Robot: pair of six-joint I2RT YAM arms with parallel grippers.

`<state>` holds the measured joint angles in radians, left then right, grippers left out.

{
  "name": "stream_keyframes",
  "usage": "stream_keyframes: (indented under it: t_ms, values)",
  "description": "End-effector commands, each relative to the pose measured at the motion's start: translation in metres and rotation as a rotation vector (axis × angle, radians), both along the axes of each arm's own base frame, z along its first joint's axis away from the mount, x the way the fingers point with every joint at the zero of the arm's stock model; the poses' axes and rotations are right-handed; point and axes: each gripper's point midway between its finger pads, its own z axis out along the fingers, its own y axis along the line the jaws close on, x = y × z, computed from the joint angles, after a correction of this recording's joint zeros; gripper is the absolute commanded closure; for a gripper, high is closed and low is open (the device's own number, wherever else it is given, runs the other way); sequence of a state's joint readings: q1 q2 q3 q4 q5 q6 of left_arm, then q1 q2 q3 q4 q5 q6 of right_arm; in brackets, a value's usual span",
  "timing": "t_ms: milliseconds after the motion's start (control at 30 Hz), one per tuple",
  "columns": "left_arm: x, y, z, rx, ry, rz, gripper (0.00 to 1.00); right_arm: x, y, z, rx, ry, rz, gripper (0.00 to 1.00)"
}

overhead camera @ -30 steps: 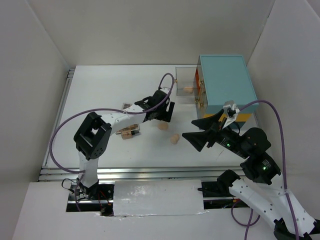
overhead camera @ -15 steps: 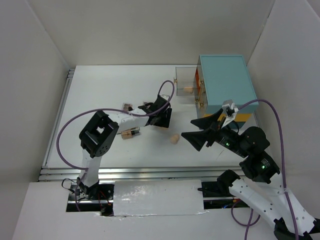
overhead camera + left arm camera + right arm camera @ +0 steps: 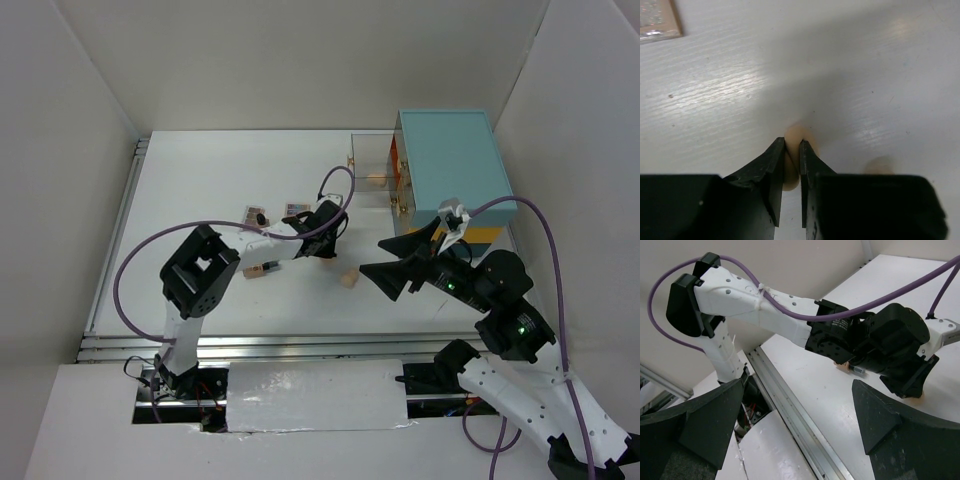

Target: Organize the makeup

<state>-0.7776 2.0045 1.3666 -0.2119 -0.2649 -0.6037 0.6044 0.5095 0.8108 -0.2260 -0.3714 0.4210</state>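
In the left wrist view my left gripper point(image 3: 792, 150) is shut on a peach egg-shaped sponge point(image 3: 794, 134) that rests on the white table, the jaws squeezing its sides. From above, the left gripper point(image 3: 327, 247) hides that sponge. A second peach sponge point(image 3: 347, 279) lies just to its right, blurred in the left wrist view point(image 3: 880, 165). Two flat palettes point(image 3: 253, 213) point(image 3: 295, 210) and a beige tube point(image 3: 260, 268) lie to the left. My right gripper point(image 3: 375, 257) hangs open above the table to the right of the loose sponge, holding nothing.
The big teal case point(image 3: 450, 165) stands at the back right, with a clear compartment point(image 3: 373, 165) on its left side holding a small peach item. A metal rail point(image 3: 795, 415) runs along the table's near edge. White walls close in the sides.
My left gripper has moved a little right and down onto the sponge and shut on it. The right arm has hardly moved.
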Motion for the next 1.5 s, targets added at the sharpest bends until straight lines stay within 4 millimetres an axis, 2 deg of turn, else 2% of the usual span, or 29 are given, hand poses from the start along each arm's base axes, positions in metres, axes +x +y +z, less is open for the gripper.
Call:
stream_keyframes:
  t_ms: [0,33,67,133,167,233,267,333,433,533,600,633,700,767,800,867,900,933,1033,1067,1100,1167,1267,1300,1333,1367,1400,1433,1467]
  values:
    - [0.017,0.009,0.053,0.025,-0.103,0.055,0.74,0.0,0.001,0.01,0.017,-0.048,0.006,0.04]
    - [0.026,0.008,0.067,0.028,-0.139,0.055,0.74,0.0,0.002,0.01,0.017,-0.048,0.008,0.04]
    - [0.04,-0.001,0.095,-0.005,-0.193,0.06,0.73,0.0,0.002,0.01,0.017,-0.048,0.006,0.04]
    - [0.059,-0.009,0.118,-0.025,-0.262,0.045,0.73,0.001,0.001,0.01,0.017,-0.049,0.001,0.04]
    - [0.075,-0.014,0.143,-0.068,-0.314,0.056,0.73,0.001,0.001,0.01,0.018,-0.05,-0.002,0.04]
    - [0.096,-0.021,0.16,-0.101,-0.372,0.06,0.74,0.002,0.0,0.009,0.017,-0.052,-0.013,0.04]
    - [0.114,-0.022,0.186,-0.149,-0.438,0.083,0.73,0.002,-0.002,0.009,0.02,-0.055,-0.02,0.04]
    - [0.133,-0.027,0.198,-0.175,-0.489,0.077,0.73,0.004,-0.004,0.01,0.027,-0.062,-0.036,0.04]
    - [0.166,-0.029,0.238,-0.251,-0.602,0.093,0.7,0.003,-0.004,0.01,0.027,-0.064,-0.036,0.04]
    - [0.186,-0.038,0.258,-0.331,-0.698,0.077,0.66,0.003,-0.004,0.009,0.023,-0.062,-0.034,0.05]
    - [0.193,-0.049,0.256,-0.365,-0.73,0.035,0.63,0.003,-0.005,0.01,0.023,-0.066,-0.038,0.05]
    - [0.197,-0.054,0.268,-0.404,-0.779,0.029,0.62,0.002,-0.006,0.01,0.024,-0.069,-0.039,0.05]
    - [0.203,-0.065,0.26,-0.431,-0.799,-0.008,0.58,0.002,-0.007,0.011,0.028,-0.071,-0.045,0.05]
    - [0.207,-0.072,0.267,-0.471,-0.838,-0.023,0.56,0.002,-0.007,0.011,0.028,-0.074,-0.044,0.05]
    - [0.21,-0.078,0.256,-0.477,-0.828,-0.036,0.55,0.002,-0.008,0.011,0.024,-0.071,-0.047,0.05]
    - [0.213,-0.086,0.262,-0.513,-0.843,-0.065,0.51,0.002,-0.008,0.011,0.024,-0.074,-0.047,0.05]
    - [0.216,-0.092,0.248,-0.514,-0.824,-0.073,0.49,0.002,-0.008,0.011,0.025,-0.072,-0.049,0.05]
    - [0.217,-0.096,0.255,-0.533,-0.834,-0.084,0.44,0.001,-0.008,0.011,0.026,-0.074,-0.047,0.05]
    - [0.22,-0.1,0.245,-0.542,-0.813,-0.085,0.27,0.001,-0.009,0.012,0.025,-0.077,-0.049,0.05]
    - [0.22,-0.099,0.243,-0.541,-0.808,-0.074,0.11,0.001,-0.009,0.012,0.026,-0.077,-0.051,0.05]
    - [0.219,-0.096,0.253,-0.555,-0.829,-0.072,0.03,0.001,-0.009,0.012,0.025,-0.077,-0.052,0.05]
    - [0.212,-0.094,0.248,-0.551,-0.819,-0.076,0.01,0.001,-0.009,0.012,0.025,-0.077,-0.049,0.05]
    - [0.197,-0.082,0.271,-0.554,-0.854,-0.086,0.01,0.001,-0.008,0.011,0.022,-0.076,-0.046,0.05]
    - [0.186,-0.075,0.298,-0.564,-0.891,-0.093,0.01,0.001,-0.008,0.011,0.023,-0.077,-0.046,0.05]
    - [0.178,-0.073,0.288,-0.542,-0.864,-0.099,0.01,0.001,-0.009,0.011,0.023,-0.076,-0.048,0.05]
    - [0.172,-0.068,0.293,-0.529,-0.862,-0.098,0.0,0.0,-0.009,0.012,0.024,-0.079,-0.046,0.05]
    - [0.159,-0.058,0.316,-0.519,-0.886,-0.092,0.01,0.0,-0.009,0.012,0.025,-0.08,-0.049,0.05]
    - [0.148,-0.058,0.291,-0.461,-0.813,-0.097,0.01,0.001,-0.009,0.011,0.025,-0.076,-0.052,0.04]
    - [0.14,-0.053,0.289,-0.431,-0.791,-0.089,0.01,0.001,-0.009,0.012,0.025,-0.077,-0.052,0.04]
